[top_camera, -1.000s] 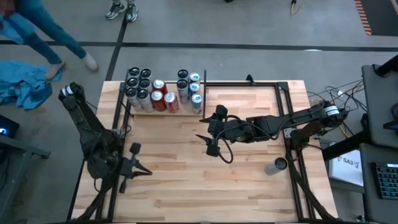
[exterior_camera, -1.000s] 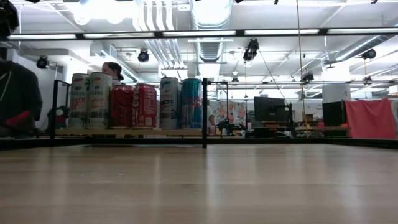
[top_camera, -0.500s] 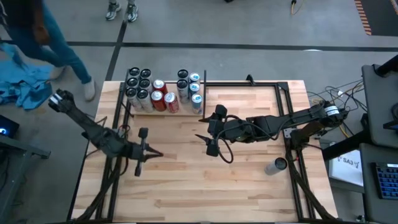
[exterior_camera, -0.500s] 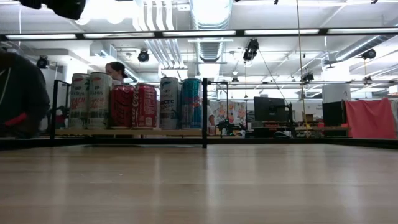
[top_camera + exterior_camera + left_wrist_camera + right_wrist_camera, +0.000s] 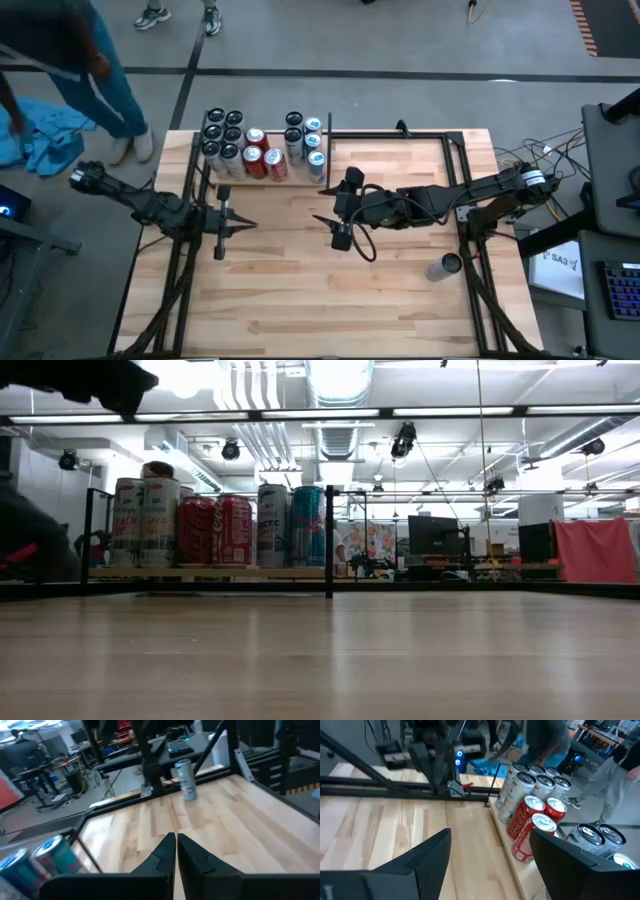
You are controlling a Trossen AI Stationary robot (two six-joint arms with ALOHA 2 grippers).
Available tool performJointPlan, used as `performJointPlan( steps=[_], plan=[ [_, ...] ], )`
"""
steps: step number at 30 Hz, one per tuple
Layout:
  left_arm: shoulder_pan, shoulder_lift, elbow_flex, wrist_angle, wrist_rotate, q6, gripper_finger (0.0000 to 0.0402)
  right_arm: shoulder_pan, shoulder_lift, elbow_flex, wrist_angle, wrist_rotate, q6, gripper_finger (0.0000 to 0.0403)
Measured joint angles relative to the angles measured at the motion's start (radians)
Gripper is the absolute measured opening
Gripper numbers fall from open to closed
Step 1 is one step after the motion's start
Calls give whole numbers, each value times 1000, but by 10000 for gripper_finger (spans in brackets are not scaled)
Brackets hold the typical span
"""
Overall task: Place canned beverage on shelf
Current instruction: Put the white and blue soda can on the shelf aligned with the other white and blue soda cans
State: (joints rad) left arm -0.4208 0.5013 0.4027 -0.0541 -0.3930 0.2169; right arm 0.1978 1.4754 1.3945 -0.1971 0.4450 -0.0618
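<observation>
- Table (image 5: 300,300) boards nearest the low camera lie bare, with no arm reaching down that far.
- Left gripper (image 5: 236,225), fingers pressed together and holding nothing, has swung up from the left front corner within the last second and now points across the boards toward the middle.
- Right gripper (image 5: 338,215) hangs mid-table, unmoved over that second, its fingers spread wide and empty, facing the shelf.
- One loose can (image 5: 443,266) lies alone near the right edge, well apart from both grippers; it looks like the next one to fetch.
- Shelf (image 5: 262,178) at the far left corner already carries the standing cans (image 5: 215,530) in rows.
- Beyond the table, a person (image 5: 85,60) walks past.
</observation>
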Motion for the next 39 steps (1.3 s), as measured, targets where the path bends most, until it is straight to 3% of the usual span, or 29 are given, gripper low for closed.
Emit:
performJointPlan(
  steps=[7, 14, 22, 30, 39],
  plan=[
    [110, -96, -44, -3, 130, 21, 0, -31, 0, 6, 33, 2, 73, 260],
    [187, -170, 31, -112, 134, 121, 0, -106, 0, 6, 23, 2, 158, 260],
    [257, -225, 61, -127, 98, 123, 0, -224, 21, 12, 42, -41, 192, 260],
    [304, -229, 49, -136, 87, 51, 0, -338, 136, 119, 41, -87, 168, 260],
    [308, -256, 25, -149, 86, -17, 0, -407, 178, 315, -288, -87, 175, 260]
  ],
)
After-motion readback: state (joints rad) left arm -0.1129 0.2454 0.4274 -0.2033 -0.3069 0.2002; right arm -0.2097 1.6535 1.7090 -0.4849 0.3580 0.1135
